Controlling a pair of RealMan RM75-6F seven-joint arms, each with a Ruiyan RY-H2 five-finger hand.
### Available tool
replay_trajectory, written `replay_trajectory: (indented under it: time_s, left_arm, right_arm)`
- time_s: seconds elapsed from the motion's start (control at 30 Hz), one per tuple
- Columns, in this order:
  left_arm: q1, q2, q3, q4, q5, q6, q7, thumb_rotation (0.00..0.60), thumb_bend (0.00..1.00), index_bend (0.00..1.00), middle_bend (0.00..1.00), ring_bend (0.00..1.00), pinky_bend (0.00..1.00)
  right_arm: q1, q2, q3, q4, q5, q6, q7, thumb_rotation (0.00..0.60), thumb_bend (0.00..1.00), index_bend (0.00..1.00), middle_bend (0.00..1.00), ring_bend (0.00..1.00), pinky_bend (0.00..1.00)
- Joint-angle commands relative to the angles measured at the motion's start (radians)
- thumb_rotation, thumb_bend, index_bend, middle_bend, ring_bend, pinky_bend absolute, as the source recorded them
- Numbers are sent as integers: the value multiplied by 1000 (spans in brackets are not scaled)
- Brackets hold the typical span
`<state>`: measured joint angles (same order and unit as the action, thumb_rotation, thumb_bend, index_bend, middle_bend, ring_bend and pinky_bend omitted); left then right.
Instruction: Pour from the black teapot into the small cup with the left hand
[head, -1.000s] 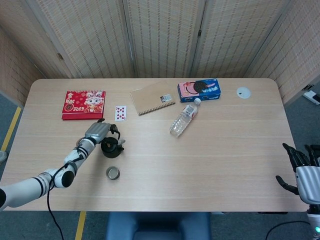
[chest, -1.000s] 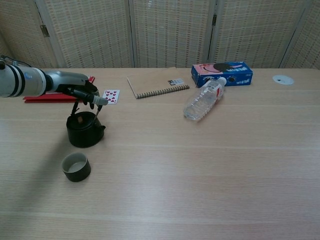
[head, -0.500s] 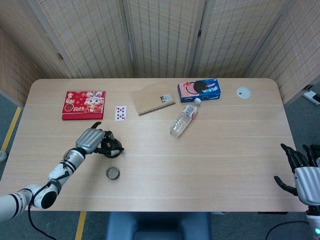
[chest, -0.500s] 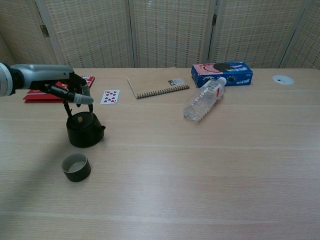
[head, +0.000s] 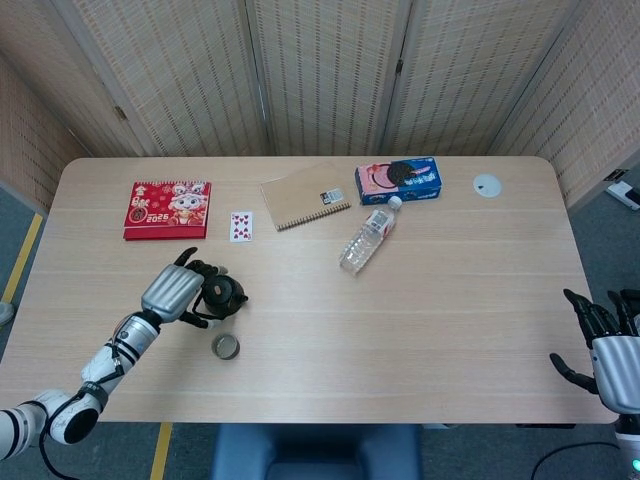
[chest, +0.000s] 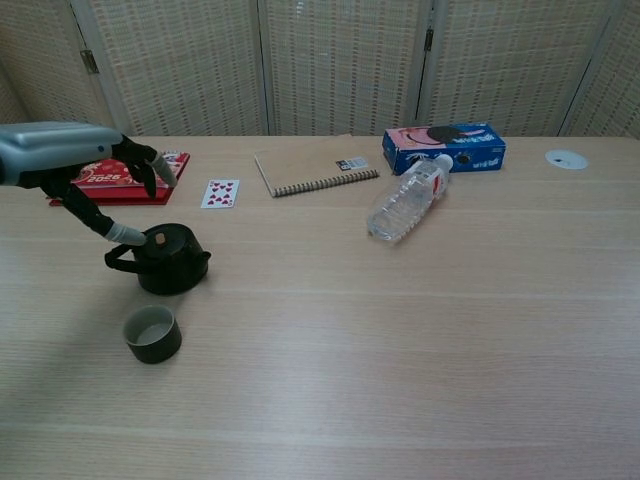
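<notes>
The black teapot (head: 224, 293) (chest: 165, 260) stands on the table, its handle folded down to its left side. The small dark cup (head: 226, 347) (chest: 152, 333) sits just in front of it, upright and apart from it. My left hand (head: 172, 293) (chest: 60, 160) hovers above and left of the teapot with fingers spread, holding nothing; one fingertip (chest: 125, 235) reaches down near the lid. My right hand (head: 605, 340) shows only in the head view, at the table's near right edge, fingers spread and empty.
Behind the teapot lie a red calendar (head: 167, 208) (chest: 120, 178) and a playing card (head: 241, 226) (chest: 221, 193). Further right are a notebook (head: 305, 196), a lying water bottle (head: 368, 237) (chest: 407, 208), a blue cookie box (head: 398, 180) and a white disc (head: 487, 184).
My left hand has let go of the teapot's upright handle and drawn back to the left and nearer. The handle has dropped to the side. The right hand barely moved.
</notes>
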<state>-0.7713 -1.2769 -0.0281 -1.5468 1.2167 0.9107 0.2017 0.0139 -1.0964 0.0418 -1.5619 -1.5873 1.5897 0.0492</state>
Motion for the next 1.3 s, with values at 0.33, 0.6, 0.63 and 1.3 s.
replay_trajectory:
  time_s: [0.33, 0.6, 0.63, 1.3]
  left_arm:
    - [-6, -93, 19, 92, -4, -38, 136, 595, 158, 132, 240, 174, 0]
    - [-23, -155, -9, 193, -36, -68, 160, 600, 158, 129, 236, 170, 0]
    - [-26, -162, -14, 205, -40, -72, 158, 600, 158, 129, 236, 170, 0]
    - [-80, -267, -97, 418, -91, -129, 117, 600, 160, 150, 237, 173, 0]
  right_arm:
    - [2, -2, 1, 6, 4, -7, 5, 600, 242, 67, 200, 229, 33]
    - [-2, -2, -1, 9, 8, -7, 8, 600, 241, 67, 200, 229, 33]
    - [-2, -2, 0, 9, 9, -6, 8, 600, 242, 67, 200, 229, 33]
    - [-11, 2, 2, 8, 21, -4, 5, 600, 242, 67, 202, 231, 34]
